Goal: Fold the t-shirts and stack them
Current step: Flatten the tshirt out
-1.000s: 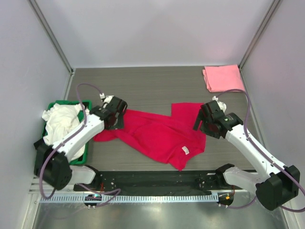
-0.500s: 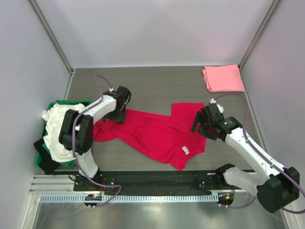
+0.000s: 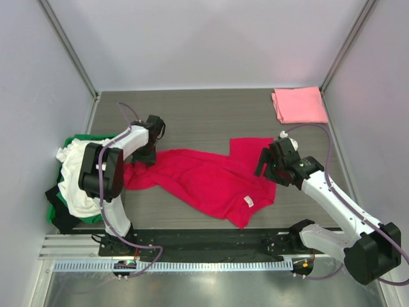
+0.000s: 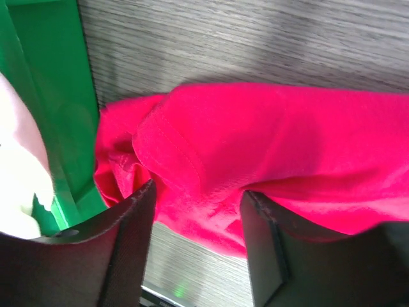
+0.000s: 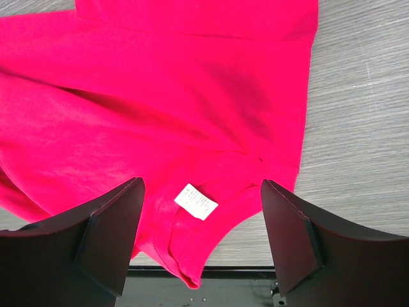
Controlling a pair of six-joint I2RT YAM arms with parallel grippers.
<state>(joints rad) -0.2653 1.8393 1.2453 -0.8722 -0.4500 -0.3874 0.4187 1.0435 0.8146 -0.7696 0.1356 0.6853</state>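
The crimson-red t-shirt point(image 3: 204, 179) lies crumpled and spread on the middle of the table, its white neck tag point(image 5: 196, 201) facing up near the front. My left gripper point(image 3: 148, 148) is open over the shirt's left end; in the left wrist view point(image 4: 198, 243) red cloth point(image 4: 255, 147) lies under and between the parted fingers point(image 4: 128, 249). My right gripper point(image 3: 264, 162) is open wide above the shirt's right side, over the neck tag point(image 5: 201, 230). The pink t-shirt point(image 3: 299, 104) lies folded at the back right. The white t-shirt point(image 3: 77, 169) sits bunched in the crate.
A green plastic crate point(image 3: 108, 138) stands at the left edge, close to the red shirt's left end; its wall shows in the left wrist view point(image 4: 51, 96). A black rail point(image 3: 204, 242) runs along the table's near edge. Walls enclose the table on three sides.
My left arm has swung up off the crate and folded; its gripper has shifted a little back and left at the shirt's left end. My right gripper has edged slightly left.
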